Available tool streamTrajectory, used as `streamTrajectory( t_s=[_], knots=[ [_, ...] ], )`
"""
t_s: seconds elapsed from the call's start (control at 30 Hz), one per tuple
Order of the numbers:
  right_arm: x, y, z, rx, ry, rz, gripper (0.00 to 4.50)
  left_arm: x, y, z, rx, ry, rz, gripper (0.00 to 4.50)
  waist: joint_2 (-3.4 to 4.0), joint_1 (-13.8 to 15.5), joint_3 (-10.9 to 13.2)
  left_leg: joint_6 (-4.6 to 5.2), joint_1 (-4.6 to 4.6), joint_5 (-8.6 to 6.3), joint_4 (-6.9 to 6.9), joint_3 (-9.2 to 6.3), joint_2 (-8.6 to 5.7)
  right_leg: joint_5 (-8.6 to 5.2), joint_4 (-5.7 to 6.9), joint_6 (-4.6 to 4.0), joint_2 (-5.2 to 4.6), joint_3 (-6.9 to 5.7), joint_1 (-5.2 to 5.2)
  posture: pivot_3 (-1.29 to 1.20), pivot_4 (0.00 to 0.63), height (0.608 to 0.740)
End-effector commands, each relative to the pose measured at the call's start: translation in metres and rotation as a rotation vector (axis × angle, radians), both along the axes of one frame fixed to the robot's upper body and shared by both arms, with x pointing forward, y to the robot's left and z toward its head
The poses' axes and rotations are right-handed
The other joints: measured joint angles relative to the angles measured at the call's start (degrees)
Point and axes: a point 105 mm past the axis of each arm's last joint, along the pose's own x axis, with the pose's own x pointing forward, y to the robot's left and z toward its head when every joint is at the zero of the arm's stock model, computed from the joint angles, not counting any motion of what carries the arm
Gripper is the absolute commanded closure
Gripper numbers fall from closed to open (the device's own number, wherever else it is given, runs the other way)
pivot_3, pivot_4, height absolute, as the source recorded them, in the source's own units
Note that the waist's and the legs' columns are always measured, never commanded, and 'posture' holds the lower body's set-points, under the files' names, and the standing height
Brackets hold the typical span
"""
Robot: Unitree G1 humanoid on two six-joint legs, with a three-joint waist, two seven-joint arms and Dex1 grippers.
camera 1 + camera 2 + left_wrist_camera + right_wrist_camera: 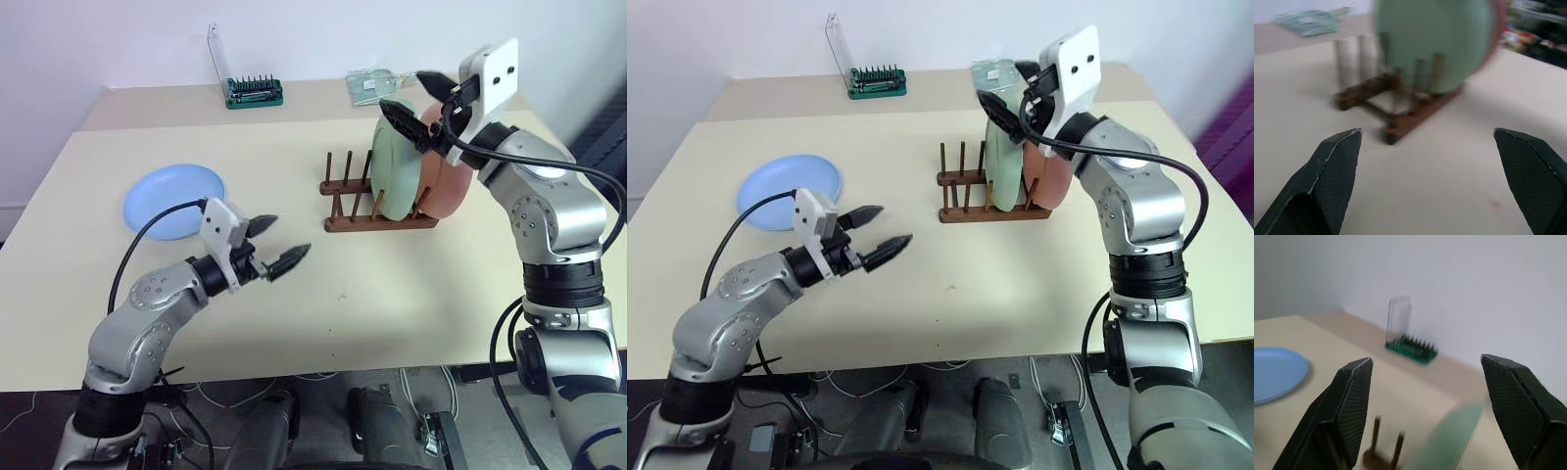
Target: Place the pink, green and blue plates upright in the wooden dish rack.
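Two plates racked, one flat on the table.
Green plate (396,172) and pink plate (449,176) stand upright in the dish rack (377,220) (mid-table); blue plate (173,200) lies near the left edge; left gripper (276,246) and right gripper (419,98) both gape, empty.

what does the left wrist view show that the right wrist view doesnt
Left wrist alone: the pink plate edging out behind the green one, the rack's base rails, and a flat packet at the table's far side.
Right wrist alone: the blue plate lying flat and the green tool holder.
Both: the green plate standing in the wooden dish rack, with free pegs.
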Motion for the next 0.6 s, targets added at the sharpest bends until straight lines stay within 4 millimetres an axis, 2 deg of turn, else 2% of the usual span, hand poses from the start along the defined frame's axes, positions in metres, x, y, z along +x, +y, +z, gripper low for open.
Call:
streamTrajectory(
  t_s=[0.03, 0.17, 0.23, 0.33, 0.43, 0.5, 0.6],
  knots=[
    [-0.032, 0.047, 0.013, -0.149, -0.171, 0.2, 0.91, 0.032, 0.089, 0.01, -0.114, 0.029, 0.559, 0.03, -0.04, -0.27, -0.01, -0.01, 0.0, 0.0, 0.0, 0.0, 0.06, 0.01, 0.0, 0.0, 0.01, -0.01, -0.02, 0.0, 0.15, 0.74],
    [-0.035, 0.069, -0.001, -0.184, -0.182, 0.262, 0.91, 0.03, 0.153, -0.001, -0.223, 0.158, 0.949, 0.03, -0.08, -0.09, -0.03, -0.09, 0.01, -0.02, 0.0, 0.0, 0.08, 0.01, 0.03, 0.0, 0.05, -0.03, -0.03, 0.0, 0.15, 0.74],
    [-0.039, 0.08, -0.014, -0.199, -0.165, 0.309, 0.91, 0.024, 0.173, 0.0, -0.361, 0.193, 1.049, 0.03, -0.12, 0.01, -0.02, -0.18, 0.0, 0.03, 0.01, 0.0, 0.05, 0.02, 0.05, 0.0, 0.09, -0.04, -0.04, 0.0, 0.15, 0.74],
    [-0.045, 0.091, -0.026, -0.21, -0.146, 0.36, 0.91, 0.022, 0.181, -0.007, -0.484, 0.274, 1.063, 0.03, -0.35, 0.3, -0.06, -0.23, -0.01, 0.05, 0.07, -0.07, 0.05, 0.03, 0.06, 0.0, 0.1, -0.09, -0.01, 0.0, 0.15, 0.74],
    [-0.049, 0.095, -0.031, -0.216, -0.139, 0.386, 0.91, 0.025, 0.181, -0.018, -0.493, 0.344, 1.034, 0.03, -0.34, 0.61, -0.06, -0.22, -0.01, 0.05, 0.18, -0.07, -0.01, 0.06, 0.08, 0.04, 0.09, -0.09, 0.03, 0.0, 0.15, 0.74],
    [-0.053, 0.098, -0.038, -0.223, -0.124, 0.412, 0.91, 0.03, 0.183, -0.036, -0.488, 0.43, 1.032, 0.03, -0.34, 0.8, -0.06, -0.21, -0.01, 0.04, 0.23, -0.07, -0.01, 0.07, 0.1, 0.04, 0.11, -0.09, 0.05, 0.0, 0.15, 0.74],
    [-0.058, 0.1, -0.05, -0.261, -0.107, 0.438, 0.91, 0.039, 0.181, -0.052, -0.519, 0.507, 1.003, 0.03, -0.36, 0.86, -0.07, -0.19, 0.0, 0.02, 0.26, -0.08, 0.01, 0.09, 0.11, 0.02, 0.16, -0.1, 0.05, 0.0, 0.15, 0.74]
  ],
)
